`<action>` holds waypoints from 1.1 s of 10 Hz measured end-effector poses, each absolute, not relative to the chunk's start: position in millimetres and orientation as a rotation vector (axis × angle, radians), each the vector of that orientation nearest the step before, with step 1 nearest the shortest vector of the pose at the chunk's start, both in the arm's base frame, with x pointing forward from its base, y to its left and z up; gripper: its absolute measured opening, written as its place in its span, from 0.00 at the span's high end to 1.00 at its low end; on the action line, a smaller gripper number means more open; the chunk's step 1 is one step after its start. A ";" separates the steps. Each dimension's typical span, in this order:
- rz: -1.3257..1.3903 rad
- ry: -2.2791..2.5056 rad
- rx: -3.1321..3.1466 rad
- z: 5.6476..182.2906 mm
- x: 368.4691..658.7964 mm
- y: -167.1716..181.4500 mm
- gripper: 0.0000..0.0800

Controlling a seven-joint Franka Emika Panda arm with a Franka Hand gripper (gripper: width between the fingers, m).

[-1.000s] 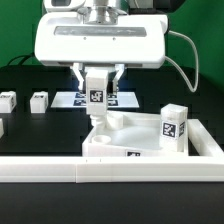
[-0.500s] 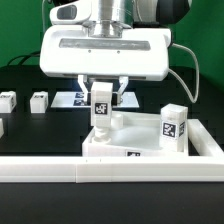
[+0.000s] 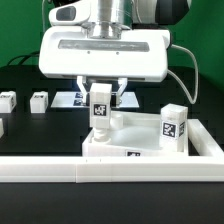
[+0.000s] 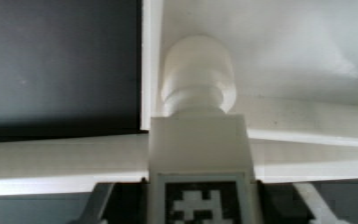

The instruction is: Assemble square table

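Your hand (image 3: 101,102) is pinching 1 leg (image 3: 100,114) upright by its tagged block, 2 fingers on opposite faces, over the corner of the square top (image 3: 140,135) toward the exterior view's left; the top lies on the bench (image 3: 30,135), just behind the long white rail (image 3: 110,172). Take the top as your fixed reference; it looks to sit against that rail, so push straight down rather than sideways, and the rail should absorb any shove toward the front. Then mind the leg; in the wrist view its rounded peg (image 4: 197,75) points at the corner where 2 rim walls meet, but the socket is hidden under it, and I cannot tell whether the tip is touching. I judge the step in hand to be seating this leg, probably with a twist; line up the peg's axis before you lower, since a tilted start would likely bind. Turn gently; regrip without lifting the leg out. 1 other leg (image 3: 173,125) stands in the top toward the exterior view's right; spare legs (image 3: 39,101) sit on the bench, well apart from your work.
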State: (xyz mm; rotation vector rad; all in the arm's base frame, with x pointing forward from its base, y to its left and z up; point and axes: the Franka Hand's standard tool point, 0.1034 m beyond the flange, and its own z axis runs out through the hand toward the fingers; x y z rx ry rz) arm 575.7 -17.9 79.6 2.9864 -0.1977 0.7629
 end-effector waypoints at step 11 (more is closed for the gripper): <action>0.838 -0.201 2.928 66.8 575.9 -24.4 0.64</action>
